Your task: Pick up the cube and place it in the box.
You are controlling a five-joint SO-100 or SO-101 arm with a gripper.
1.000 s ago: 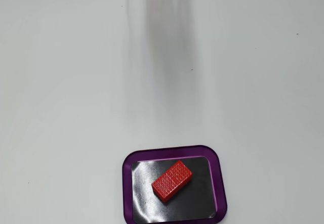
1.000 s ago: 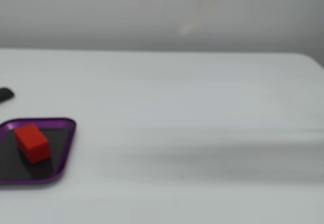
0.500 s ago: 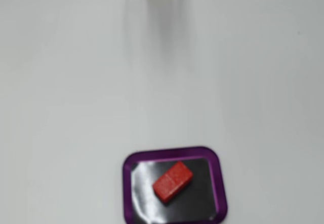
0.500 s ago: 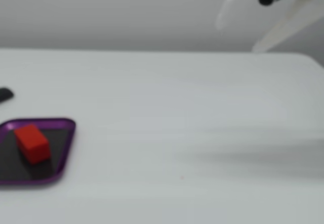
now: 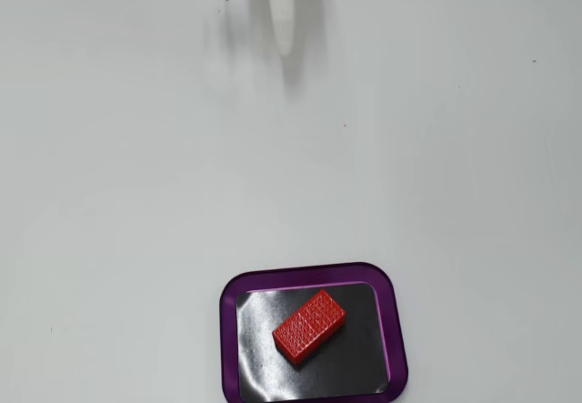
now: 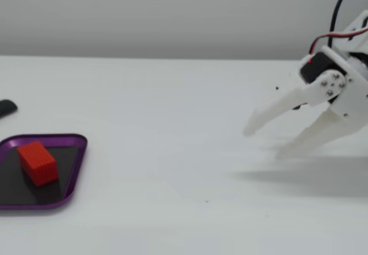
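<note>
my gripper [image 6: 261, 143], a blur at the top edge a second ago and high at upper right half a second ago, now sits low over the table [image 6: 172, 122] at right, white fingers [image 5: 285, 12] spread, sharply resolved.

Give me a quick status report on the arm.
Gripper open, empty, far from box. Cube lying flat inside box, diagonal. Nothing in the way.

Overhead fixed view facing down, low side fixed view, both showing box [image 5: 231, 330] (table-level) [image 6: 75, 174]
</note>
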